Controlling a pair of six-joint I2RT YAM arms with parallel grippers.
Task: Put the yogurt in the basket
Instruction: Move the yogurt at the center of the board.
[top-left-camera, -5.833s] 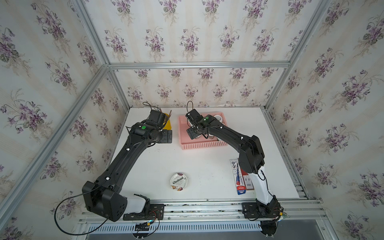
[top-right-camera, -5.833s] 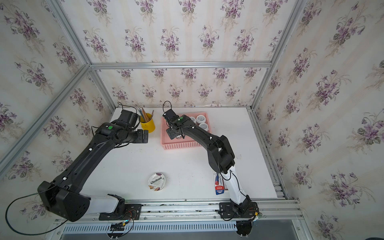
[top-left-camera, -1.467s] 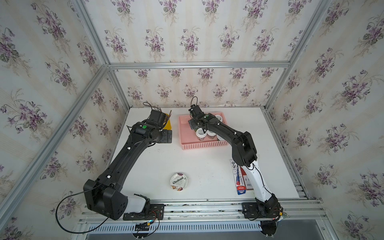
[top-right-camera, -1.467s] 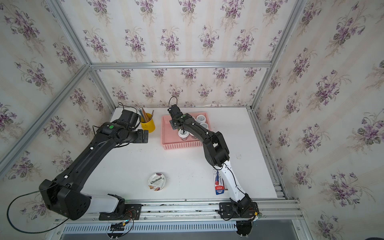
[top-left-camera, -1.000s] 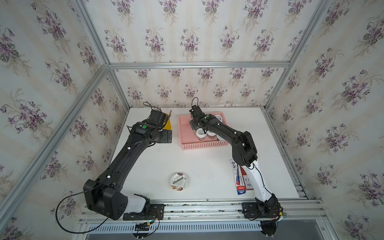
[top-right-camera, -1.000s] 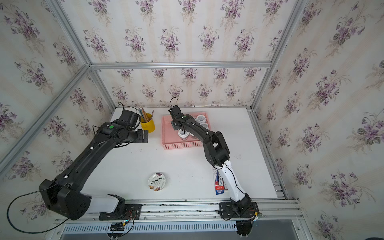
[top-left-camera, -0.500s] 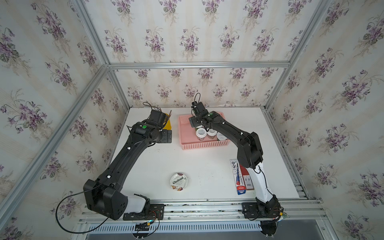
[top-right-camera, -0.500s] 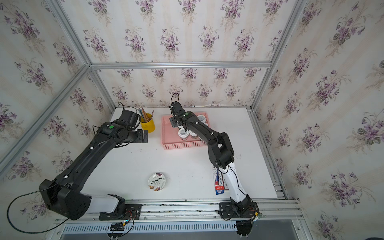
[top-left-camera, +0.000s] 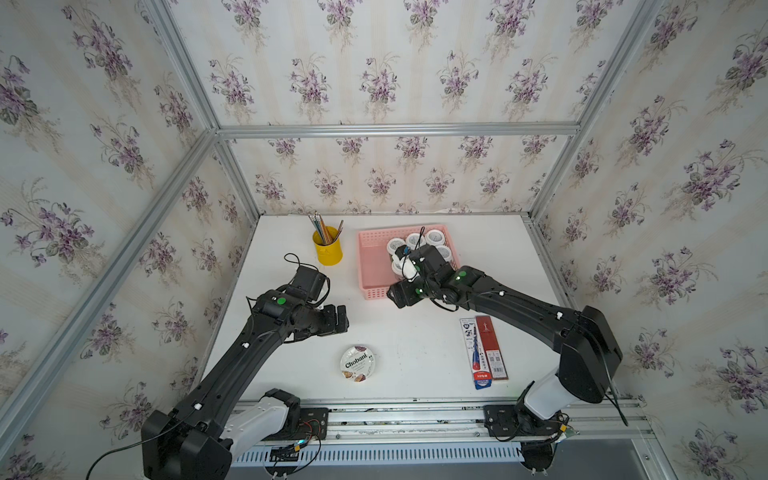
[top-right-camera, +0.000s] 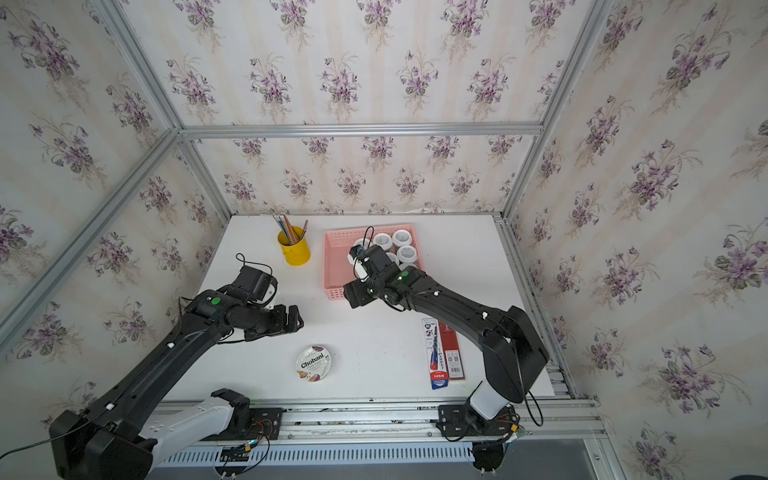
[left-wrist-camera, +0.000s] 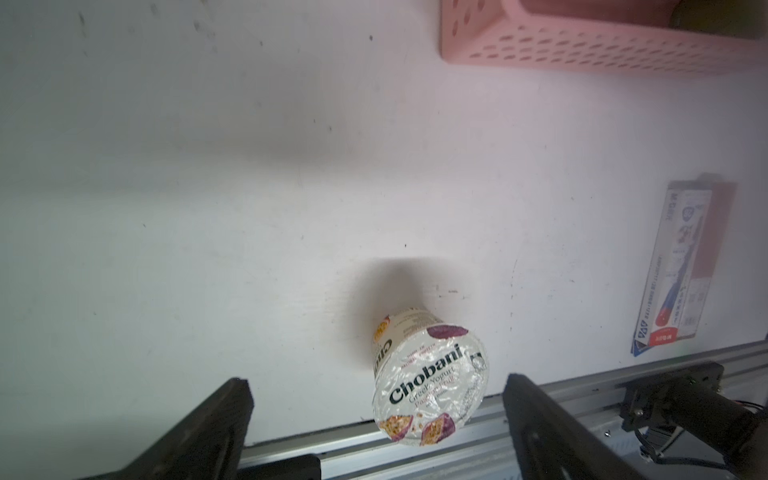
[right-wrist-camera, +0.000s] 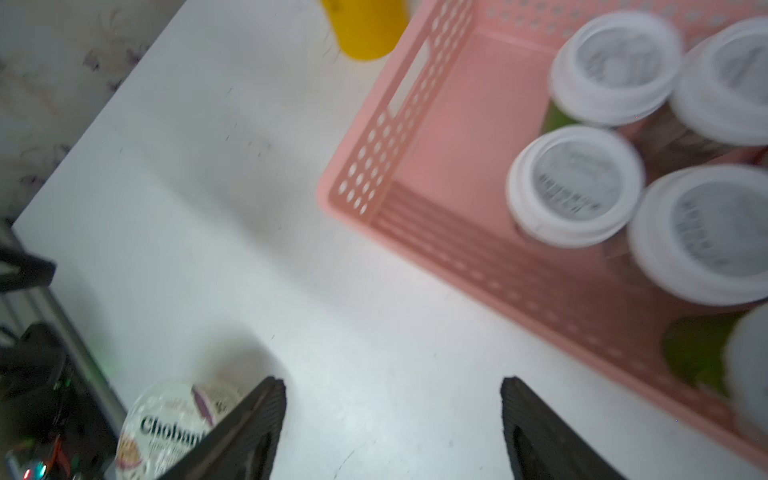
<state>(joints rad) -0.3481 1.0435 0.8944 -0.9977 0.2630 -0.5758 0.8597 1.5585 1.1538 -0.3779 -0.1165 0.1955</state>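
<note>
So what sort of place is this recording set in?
Probably a staged robot-recording booth: purple-flowered wallpaper panels in a silver aluminium frame, around a white tabletop with a metal arm-mounting rail in front.

You can read "Chobani" in black on the foil lid of the yogurt cup (top-left-camera: 359, 363), which sits at the lower middle of both top views. In the left wrist view, at the lower middle of the frame, the yogurt cup (left-wrist-camera: 430, 390) also shows "Greek Yogurt" under the brand name. In the right wrist view, at the lower left, you get only "Choban"; the last letter is covered. The grey print on the white-lidded cups (right-wrist-camera: 575, 185) and the print on the flat packets (top-left-camera: 482, 353) are too blurred or too small to read.
</note>
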